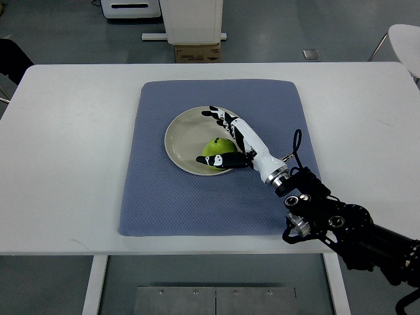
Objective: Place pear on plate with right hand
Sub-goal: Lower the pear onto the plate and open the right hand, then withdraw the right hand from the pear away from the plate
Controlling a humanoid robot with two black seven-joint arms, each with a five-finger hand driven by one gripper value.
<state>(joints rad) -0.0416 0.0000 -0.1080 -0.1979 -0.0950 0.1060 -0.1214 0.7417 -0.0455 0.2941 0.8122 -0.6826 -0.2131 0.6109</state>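
One arm at work: right, entering from the lower right corner, black forearm and joints, white-and-black hand (226, 141) reaching over the middle of the mat.
Left arm: out of view.
Surface: wide white surface (65, 144), seen steeply from above, carrying everything below.
Mat: blue-grey textured cloth mat (157, 203), roughly square, spread flat in the middle of the surface.
Plate: round cream-coloured shallow plate (180, 134), lying on the upper middle of the mat.
Pear: small green pear (215, 148), within the plate's rim, toward its right and near side, apparently resting on the plate.
Hand state: thumb lying across the pear's near side, fingers stretched nearly straight along its far side and over the plate; loosely cupped about the fruit rather than clenched. Whether contact is still firm, cannot tell from this height.
Done so far, as judged: pear carried to the plate and seemingly set down inside the rim.
Left to do, as judged: spreading thumb and fingers clear of the fruit, then lifting the hand away without nudging the pear.
Risk: rounded fruit, close to the plate's edge on the hand's side; a dragging thumb could roll it toward or over the rim.
Beyond the surface: grey floor, white furniture base, cardboard box (197, 52) at the far edge.
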